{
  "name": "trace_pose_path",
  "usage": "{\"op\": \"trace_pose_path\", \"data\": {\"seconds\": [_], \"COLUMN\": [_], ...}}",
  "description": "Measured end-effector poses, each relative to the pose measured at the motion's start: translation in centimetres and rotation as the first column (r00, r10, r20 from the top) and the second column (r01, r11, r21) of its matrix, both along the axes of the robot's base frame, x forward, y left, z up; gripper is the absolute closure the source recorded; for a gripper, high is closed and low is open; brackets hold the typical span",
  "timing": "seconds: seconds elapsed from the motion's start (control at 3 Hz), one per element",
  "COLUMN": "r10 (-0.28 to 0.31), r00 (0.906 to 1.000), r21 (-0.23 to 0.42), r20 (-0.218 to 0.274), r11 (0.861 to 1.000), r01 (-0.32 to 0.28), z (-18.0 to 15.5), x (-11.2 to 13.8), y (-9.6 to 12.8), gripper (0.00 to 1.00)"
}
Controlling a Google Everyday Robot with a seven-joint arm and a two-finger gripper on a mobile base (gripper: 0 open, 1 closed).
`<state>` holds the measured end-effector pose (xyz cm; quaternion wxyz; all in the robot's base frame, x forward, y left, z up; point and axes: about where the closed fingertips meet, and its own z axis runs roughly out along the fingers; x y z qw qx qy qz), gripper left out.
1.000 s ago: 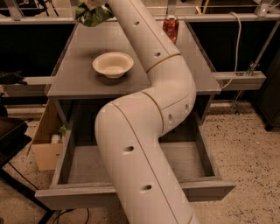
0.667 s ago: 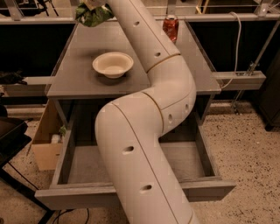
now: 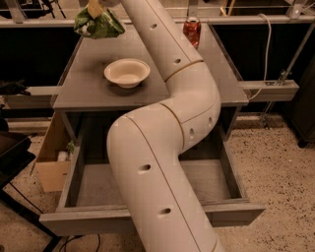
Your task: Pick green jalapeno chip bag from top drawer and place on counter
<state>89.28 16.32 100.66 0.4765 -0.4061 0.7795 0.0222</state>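
Note:
My gripper point(image 3: 95, 7) is at the top left of the camera view, opening to release the green jalapeno chip bag point(image 3: 98, 24). The crumpled glossy bag is falling from it, just above the far left part of the grey counter point(image 3: 83, 86). The top drawer point(image 3: 78, 220) below the counter is pulled wide open toward the camera. The part of its grey floor that shows is bare; my white arm crosses over its middle and hides the rest.
A cream bowl point(image 3: 127, 72) sits on the counter near my arm. A red soda can point(image 3: 191, 30) stands at the counter's far right. A tan cardboard box point(image 3: 49, 157) sits on the floor left of the drawer. Pale metal side rails point(image 3: 268, 89) run out to both sides.
The gripper has opened, and the bag has moved slightly left and down toward the counter. Bowl, can and drawer have not moved.

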Motion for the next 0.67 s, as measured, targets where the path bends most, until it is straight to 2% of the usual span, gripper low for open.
{"op": "trace_pose_path", "data": {"seconds": [0.33, 0.67], "r10": [0.0, 0.0], "r00": [1.0, 1.0], "r21": [0.0, 0.0], "r20": [0.0, 0.0], "r11": [1.0, 1.0], "r01": [0.0, 0.0], "z": [0.0, -0.01], "x": [0.0, 0.0], "y": [0.0, 0.01], "gripper": [0.0, 0.0]}}
